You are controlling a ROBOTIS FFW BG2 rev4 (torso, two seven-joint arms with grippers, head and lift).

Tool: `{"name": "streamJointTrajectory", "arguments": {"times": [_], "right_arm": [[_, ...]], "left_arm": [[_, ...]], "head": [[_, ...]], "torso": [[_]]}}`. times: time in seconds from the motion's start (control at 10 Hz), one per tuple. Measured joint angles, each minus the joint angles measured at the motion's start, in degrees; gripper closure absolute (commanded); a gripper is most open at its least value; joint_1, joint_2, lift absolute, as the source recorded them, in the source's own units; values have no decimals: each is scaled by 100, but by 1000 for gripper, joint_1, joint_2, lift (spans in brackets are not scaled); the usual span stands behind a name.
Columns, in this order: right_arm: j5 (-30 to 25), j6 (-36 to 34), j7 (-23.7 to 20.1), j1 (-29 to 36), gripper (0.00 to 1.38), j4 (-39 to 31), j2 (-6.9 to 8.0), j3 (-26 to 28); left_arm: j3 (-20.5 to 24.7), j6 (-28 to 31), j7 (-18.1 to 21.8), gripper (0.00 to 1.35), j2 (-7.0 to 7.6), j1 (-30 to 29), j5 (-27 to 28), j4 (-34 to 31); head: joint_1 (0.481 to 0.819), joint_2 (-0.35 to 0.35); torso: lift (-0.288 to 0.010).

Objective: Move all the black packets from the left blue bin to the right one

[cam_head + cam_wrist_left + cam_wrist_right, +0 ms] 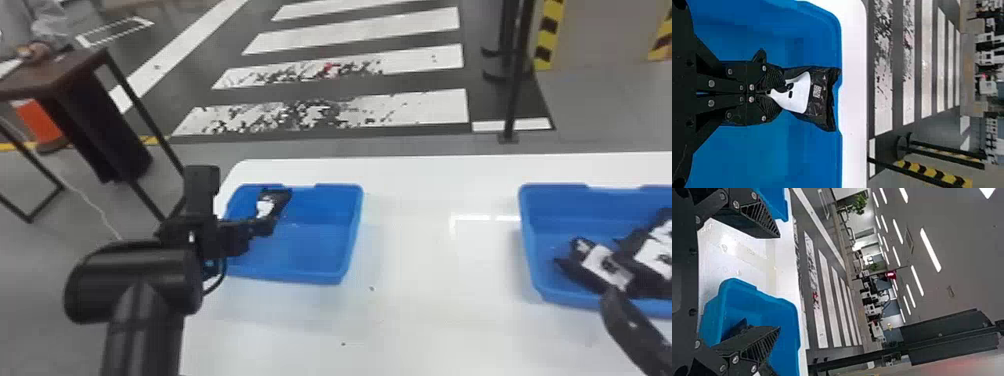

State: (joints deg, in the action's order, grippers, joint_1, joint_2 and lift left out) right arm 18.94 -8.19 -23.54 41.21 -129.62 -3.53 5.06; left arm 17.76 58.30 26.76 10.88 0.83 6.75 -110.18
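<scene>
In the head view my left gripper (265, 226) reaches into the left blue bin (352, 232), at a black packet (280, 199) with a white label near the far wall. The left wrist view has the left gripper (777, 92) shut on one end of that packet (819, 92), its other end by the bin's rim. Several black packets (602, 262) lie in the right blue bin (531, 235). My right gripper (625, 320) is at that bin's near side; in the right wrist view the right gripper (779, 282) stands open, its fingers wide apart with nothing held.
Both bins stand on a white table (430, 260) with a wide gap between them. Beyond its far edge is a floor with white stripes and a black post (512, 100). A brown table (55, 75) stands at the far left.
</scene>
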Motion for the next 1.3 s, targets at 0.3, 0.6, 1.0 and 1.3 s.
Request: {"name": "streamJointTrajectory", "arguments": {"times": [0.3, 0.6, 1.0, 1.3], "right_arm": [[200, -96, -136, -378, 209, 112, -53, -205], [680, -150, -160, -863, 209, 375, -230, -764], [1122, -151, -127, -1431, 209, 748, -343, -1105], [1253, -151, -54, -1735, 209, 1020, -371, -1123]], "left_arm": [[-463, -539, 178, 1211, -98, -741, -551, -1209], [-1201, -855, 266, 1211, -104, -996, -1244, -1657], [-2082, -1015, 330, 1213, -88, -979, -1821, -1699], [-2484, -1074, 341, 1213, -62, -903, -2105, -1701]], "head": [[695, 195], [695, 126], [695, 20], [695, -35]], "torso": [[-140], [-140], [-140], [-140]]}}
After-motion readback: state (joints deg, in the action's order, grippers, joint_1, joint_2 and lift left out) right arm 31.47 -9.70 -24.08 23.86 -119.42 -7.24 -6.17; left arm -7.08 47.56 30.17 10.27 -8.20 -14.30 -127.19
